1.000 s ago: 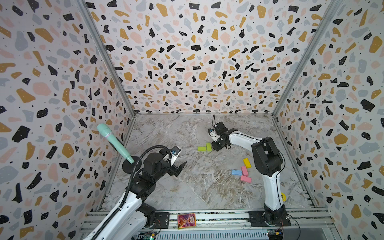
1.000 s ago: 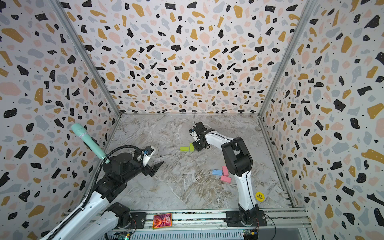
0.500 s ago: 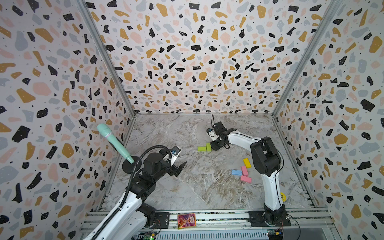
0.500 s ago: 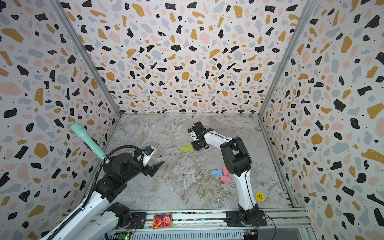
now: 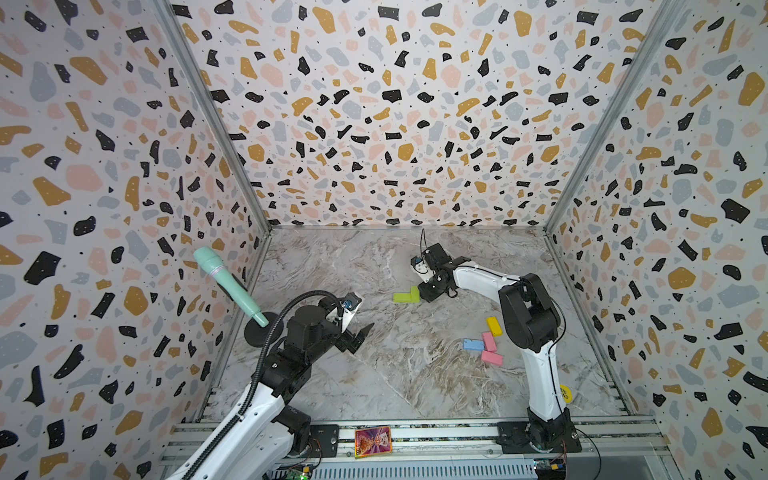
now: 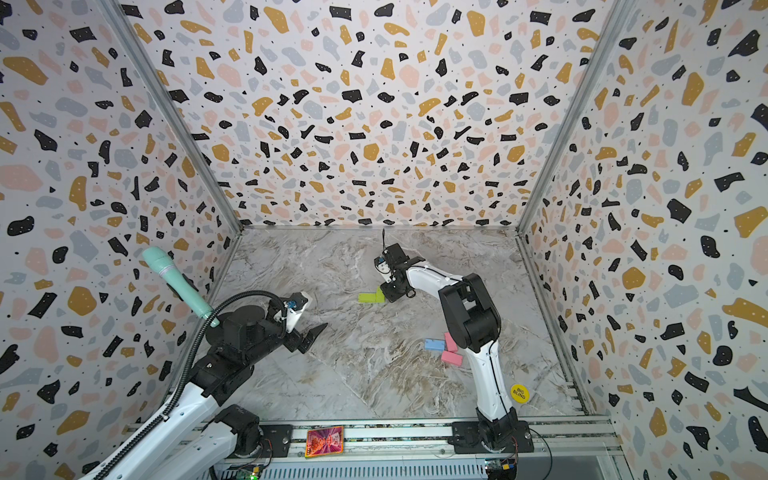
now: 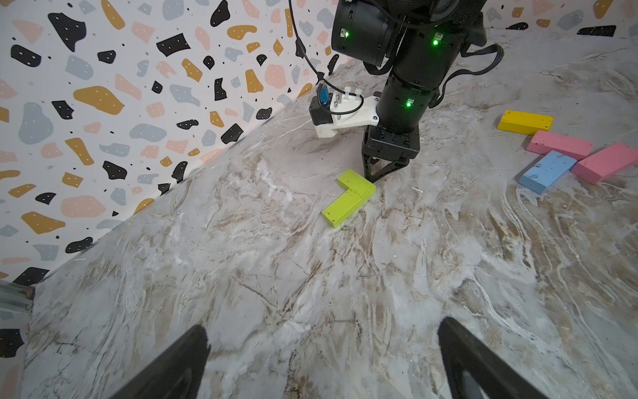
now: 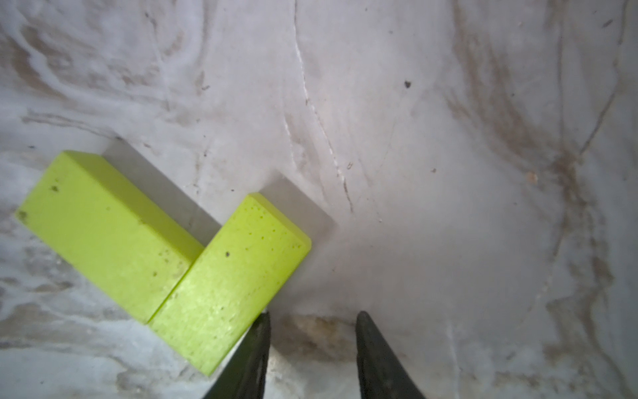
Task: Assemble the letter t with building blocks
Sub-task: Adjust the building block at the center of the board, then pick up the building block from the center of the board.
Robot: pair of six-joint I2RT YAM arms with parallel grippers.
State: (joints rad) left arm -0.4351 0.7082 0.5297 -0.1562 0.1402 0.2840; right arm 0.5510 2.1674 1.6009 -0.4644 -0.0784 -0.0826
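Observation:
Two lime green building blocks (image 5: 401, 297) (image 8: 103, 228) lie flat on the marble floor, touching at a right angle like an L (image 7: 355, 184). My right gripper (image 5: 428, 296) (image 8: 312, 316) stands low just beside the nearer green block (image 8: 228, 276), narrowly open with only bare floor between its fingers; one finger (image 8: 257, 342) rests against that block's side. A yellow block (image 5: 493, 325), two pink blocks (image 5: 489, 341) (image 5: 492, 358) and a light blue block (image 5: 473, 344) lie loose near the right arm's base. My left gripper (image 5: 360, 336) (image 7: 322, 328) hovers open and empty at the left. No letter t stands assembled.
A teal microphone (image 5: 226, 282) leans on a black round stand (image 5: 259, 332) by the left wall. A round yellow disc (image 6: 519, 392) lies at the front right. A colourful card (image 5: 372, 441) sits on the front rail. Patterned walls close three sides.

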